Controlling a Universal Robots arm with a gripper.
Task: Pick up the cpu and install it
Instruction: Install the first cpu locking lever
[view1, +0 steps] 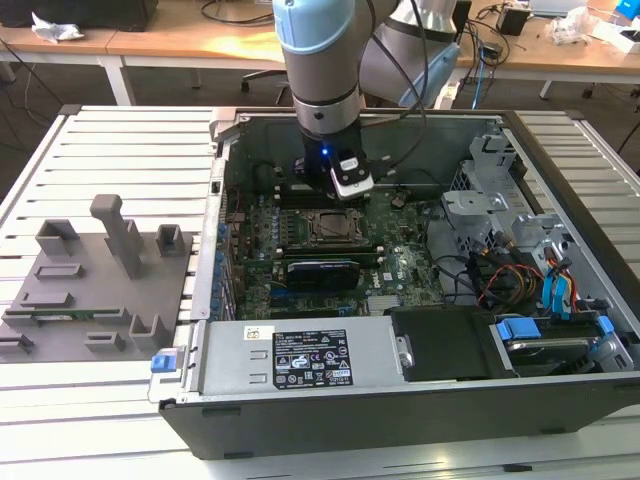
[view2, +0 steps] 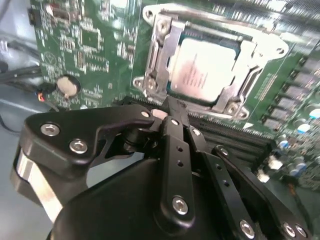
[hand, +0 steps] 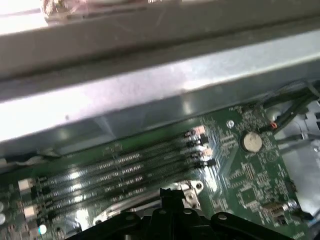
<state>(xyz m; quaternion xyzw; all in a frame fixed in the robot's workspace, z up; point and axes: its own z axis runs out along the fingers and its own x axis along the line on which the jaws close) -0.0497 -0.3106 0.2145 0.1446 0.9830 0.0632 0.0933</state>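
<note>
The cpu (view2: 204, 69) is a flat square chip with a silvery top. It lies inside the metal-framed socket (view2: 155, 55) on the green motherboard (view2: 95, 45); in the exterior view the socket (view1: 330, 228) sits mid-board inside the open computer case. My black gripper (view2: 171, 107) hangs just beside the socket, over the memory slots (hand: 125, 170), with its fingertips closed together and nothing between them. In the exterior view the gripper (view1: 322, 190) is behind the socket, under the arm's wrist. In the first wrist view the gripper (hand: 172, 194) tip is over the socket frame's edge.
A grey fixture plate (view1: 100, 290) with upright blocks lies on the slatted table at the exterior view's left. Case walls surround the board; a drive cage and cables (view1: 520, 260) fill the exterior view's right. A coin cell (hand: 251, 142) sits near the slots.
</note>
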